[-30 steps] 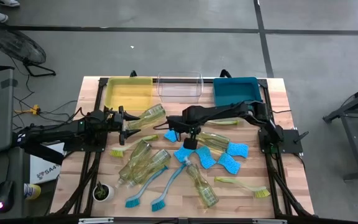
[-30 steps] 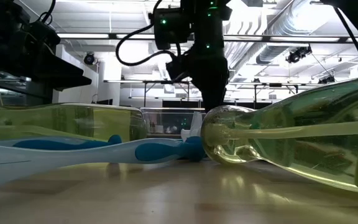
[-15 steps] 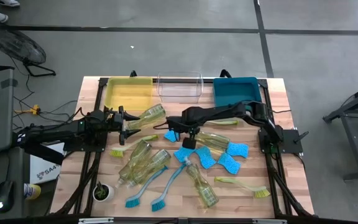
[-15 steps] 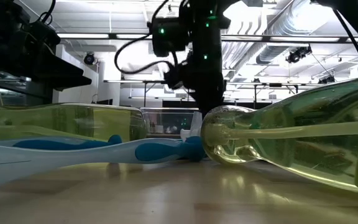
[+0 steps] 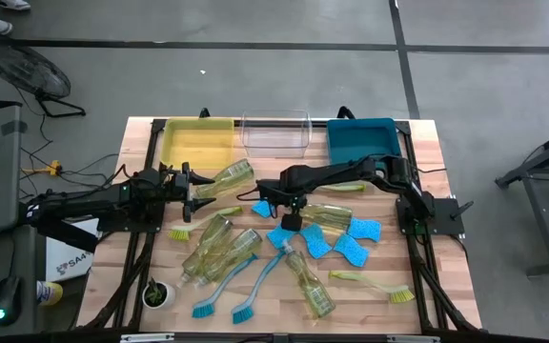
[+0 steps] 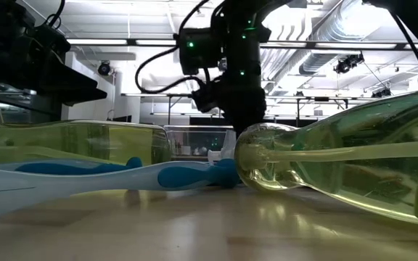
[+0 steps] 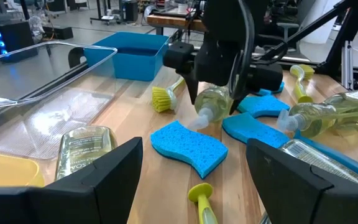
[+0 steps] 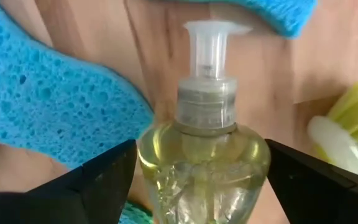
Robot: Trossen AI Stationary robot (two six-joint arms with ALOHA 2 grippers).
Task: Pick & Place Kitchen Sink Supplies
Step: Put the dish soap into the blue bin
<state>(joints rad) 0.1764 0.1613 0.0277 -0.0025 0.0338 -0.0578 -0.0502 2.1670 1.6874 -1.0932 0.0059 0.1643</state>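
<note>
Bins (image 5: 198, 141) look empty, everything's loose on the desk (image 5: 427, 286). Right gripper (image 5: 292, 217), spread wide, straddles a soap bottle (image 8: 205, 163); left gripper (image 5: 187, 187) spread too.

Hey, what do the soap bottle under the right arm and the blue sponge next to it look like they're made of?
The soap bottle looks like clear glossy plastic: yellow-green liquid shows through its wall, with a translucent pump on top. The blue sponge looks like soft matte foam, probably cellulose, since its surface is full of open pores.
</note>
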